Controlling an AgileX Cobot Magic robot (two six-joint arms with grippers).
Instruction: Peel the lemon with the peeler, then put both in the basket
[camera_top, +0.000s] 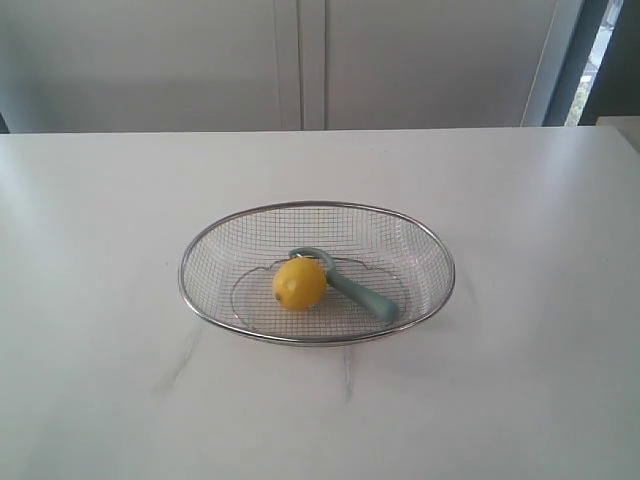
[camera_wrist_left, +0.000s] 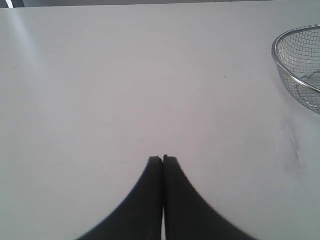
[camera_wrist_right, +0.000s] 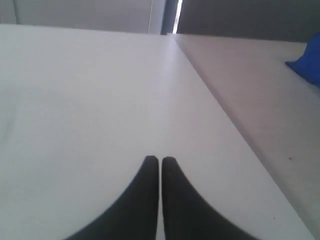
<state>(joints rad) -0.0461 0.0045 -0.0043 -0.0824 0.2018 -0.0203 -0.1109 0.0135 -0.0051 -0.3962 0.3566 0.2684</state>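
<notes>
The yellow lemon (camera_top: 299, 284) lies inside the silver wire-mesh basket (camera_top: 218, 310), in the middle of the white table in the exterior view. The pale teal peeler (camera_top: 355, 288) lies in the basket too, its loop head tucked behind the lemon and its handle pointing to the front right. Neither arm shows in the exterior view. My left gripper (camera_wrist_left: 163, 158) is shut with nothing in it, above bare table, with the basket's rim (camera_wrist_left: 274, 51) off to one side. Over bare table near an edge, my right gripper (camera_wrist_right: 160, 159) is shut and holds nothing.
The white table (camera_top: 100, 250) surrounds the basket. Pale cabinet doors (camera_top: 300, 60) stand behind it. In the right wrist view a second tabletop (camera_wrist_right: 260, 85) adjoins this one, with something blue (camera_wrist_right: 306, 64) at its far side.
</notes>
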